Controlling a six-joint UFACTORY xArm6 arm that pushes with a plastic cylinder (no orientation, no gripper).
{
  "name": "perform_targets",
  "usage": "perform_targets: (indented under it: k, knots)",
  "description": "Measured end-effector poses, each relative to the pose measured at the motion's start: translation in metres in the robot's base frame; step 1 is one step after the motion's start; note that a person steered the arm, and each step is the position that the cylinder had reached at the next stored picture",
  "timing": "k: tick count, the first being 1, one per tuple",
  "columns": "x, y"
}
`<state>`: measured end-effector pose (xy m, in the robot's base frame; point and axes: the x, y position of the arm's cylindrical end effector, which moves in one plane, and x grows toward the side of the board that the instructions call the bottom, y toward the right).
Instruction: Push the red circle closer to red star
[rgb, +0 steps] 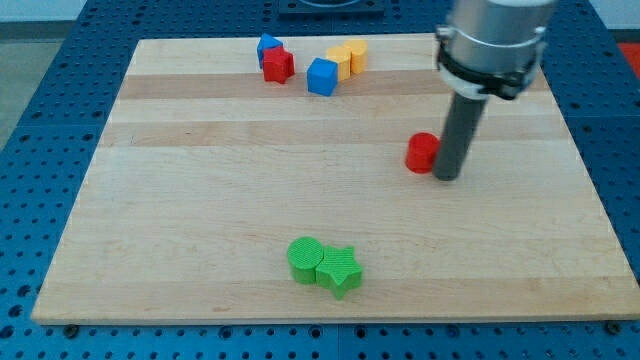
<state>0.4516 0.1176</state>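
The red circle (421, 152) lies on the wooden board (200, 220) at the view's right of centre. The red star (278, 65) sits near the view's top, left of centre, touching a blue block (267, 46) behind it. My tip (446, 177) rests on the board right against the red circle's right side. The dark rod rises from there to the grey arm body at the view's top right.
A blue cube (322, 76) and two yellow blocks (346, 58) sit to the right of the red star. A green circle (306, 259) and a green star (340, 270) touch each other near the view's bottom centre.
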Motion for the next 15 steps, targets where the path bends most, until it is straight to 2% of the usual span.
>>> perform_targets:
  k: [1, 4, 6, 8, 9, 12, 15]
  knots:
    - [-0.020, -0.048]
    - [-0.083, -0.002]
    - [-0.083, -0.098]
    - [-0.039, -0.112]
    - [-0.042, -0.120]
    - [-0.095, -0.169]
    - [-0.093, -0.204]
